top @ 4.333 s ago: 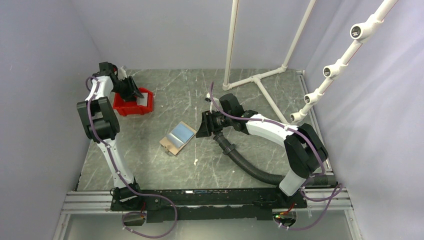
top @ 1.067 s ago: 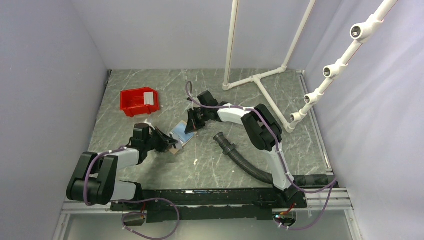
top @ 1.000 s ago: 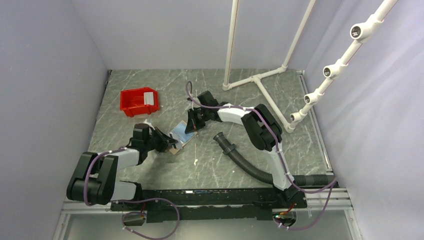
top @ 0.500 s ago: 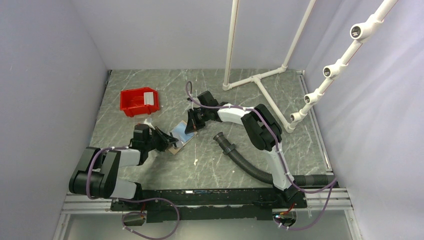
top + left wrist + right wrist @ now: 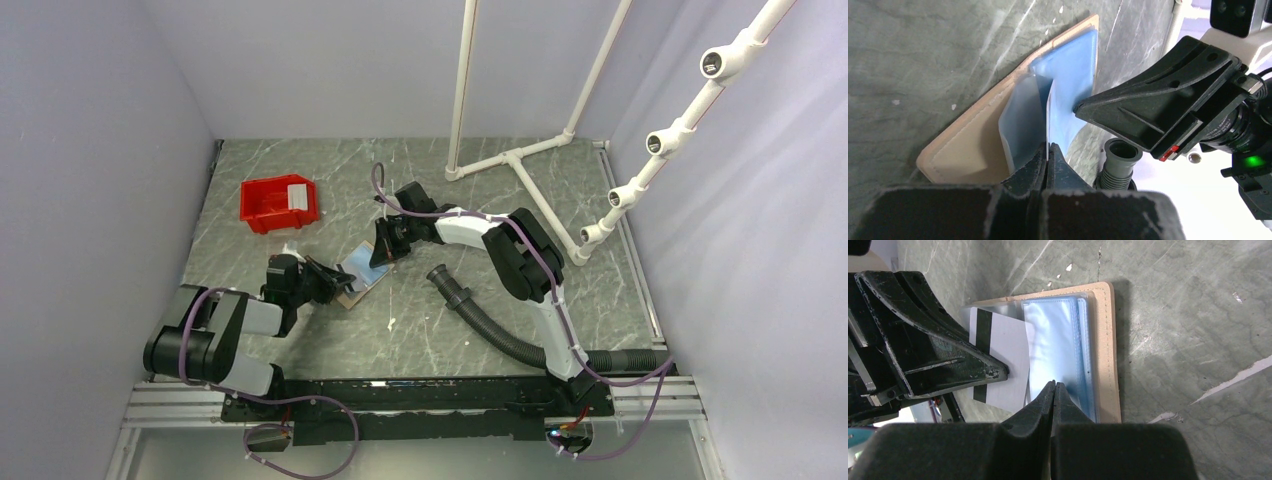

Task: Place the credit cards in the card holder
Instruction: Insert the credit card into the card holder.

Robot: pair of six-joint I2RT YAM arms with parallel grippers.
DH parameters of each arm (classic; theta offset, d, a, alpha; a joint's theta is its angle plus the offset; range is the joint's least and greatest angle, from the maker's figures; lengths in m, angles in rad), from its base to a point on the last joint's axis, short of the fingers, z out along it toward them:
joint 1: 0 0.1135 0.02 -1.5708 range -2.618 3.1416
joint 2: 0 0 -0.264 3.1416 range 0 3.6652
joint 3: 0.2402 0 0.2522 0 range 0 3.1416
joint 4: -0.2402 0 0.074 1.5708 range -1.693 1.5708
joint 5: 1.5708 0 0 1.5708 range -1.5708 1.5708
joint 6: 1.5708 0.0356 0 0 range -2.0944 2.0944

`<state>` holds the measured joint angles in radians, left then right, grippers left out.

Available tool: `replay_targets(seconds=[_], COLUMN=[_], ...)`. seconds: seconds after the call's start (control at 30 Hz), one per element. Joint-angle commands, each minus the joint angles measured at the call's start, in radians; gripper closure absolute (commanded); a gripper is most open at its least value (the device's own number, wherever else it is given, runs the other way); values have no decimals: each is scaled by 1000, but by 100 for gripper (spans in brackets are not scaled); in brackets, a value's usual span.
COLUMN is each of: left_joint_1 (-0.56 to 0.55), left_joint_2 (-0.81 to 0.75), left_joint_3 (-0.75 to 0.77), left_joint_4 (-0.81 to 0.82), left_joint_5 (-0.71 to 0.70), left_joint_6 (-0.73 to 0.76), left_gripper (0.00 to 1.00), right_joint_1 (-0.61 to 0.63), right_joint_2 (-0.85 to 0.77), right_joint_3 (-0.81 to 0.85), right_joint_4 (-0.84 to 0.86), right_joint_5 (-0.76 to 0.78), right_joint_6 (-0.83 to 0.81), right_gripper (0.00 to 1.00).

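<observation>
Far left, toward the back: red bin (image 5: 279, 204), well apart from the rest, with a whitish-grey card (image 5: 297, 195) leaning inside its right end. Too small from above to make out any detail.

Nearer and to the right: left gripper (image 5: 1047, 150), low over the table, pinched tight on a striped card (image 5: 1008, 345). White with a black band in the right wrist view, only a thin pale edge in the left wrist view. Lower part hidden behind the fingers. Far end over the card holder (image 5: 968, 145); cannot tell whether tucked under a layer or merely resting on top.

At centre: card holder, tan, flat on the table, carrying pale blue layers (image 5: 1058, 340). Cannot tell clear pockets from cards. From above, largely masked by both grippers.

Just right of it: right gripper (image 5: 1054, 386), jaws fully together, tips down on the blue layers, nothing visibly held between them.

Further right: black ribbed hose (image 5: 487, 322), open end near the holder, the rest curving toward the near right corner. Behind it, white pipe frame (image 5: 520, 160), top cut off.

Underneath: table (image 5: 420, 330) in grey-green marble pattern with pale veins. Plain lavender walls (image 5: 100, 120) on three sides, metal rail (image 5: 170, 400) along the near edge.
</observation>
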<state>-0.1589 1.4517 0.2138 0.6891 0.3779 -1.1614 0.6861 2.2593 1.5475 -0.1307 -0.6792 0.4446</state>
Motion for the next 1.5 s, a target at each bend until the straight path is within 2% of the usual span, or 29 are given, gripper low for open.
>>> replay_targets(seconds=[0.0, 0.27, 0.53, 0.9, 1.0, 1.07, 1.13, 1.2, 1.27, 1.37, 1.47], left_joint_1=[-2, -3, -13, -61, -71, -77, -81, -85, -86, -88, -88], left_joint_2=[12, 21, 115, 230, 235, 217, 185, 137, 68, -56, -189], left_joint_3=[-14, -4, -5, -36, -47, -52, -56, -59, -57, -35, -6], left_joint_4=[74, 85, 205, 386, 394, 339, 279, 214, 116, -105, -293], left_joint_5=[-57, -79, -56, -100, -127, -156, -175, -186, -194, -216, -230], left_joint_6=[-54, -59, -91, -191, -205, -218, -220, -213, -200, -180, -159], left_gripper=[100, 100, 100, 100, 100, 100, 90, 67, 51, 39, 33], right_joint_1=[-4, -4, -2, -2, -1, -2, 0, 0, 0, 0, -1], right_joint_2=[13, 11, 10, 10, 8, 10, 9, 7, 5, 3, 3], right_joint_3=[-1, -2, -9, -13, -15, -15, -14, -16, -15, -15, -13], right_joint_4=[23, 25, 33, 41, 44, 44, 43, 42, 43, 44, 47], right_joint_5=[4, 5, 1, -2, -5, -7, -8, -7, -9, -11, -13], right_joint_6=[-14, -14, -10, -4, -3, -3, -4, -4, -6, -4, -3], right_gripper=[100, 100, 100, 100, 100, 100, 100, 100, 100, 100, 100])
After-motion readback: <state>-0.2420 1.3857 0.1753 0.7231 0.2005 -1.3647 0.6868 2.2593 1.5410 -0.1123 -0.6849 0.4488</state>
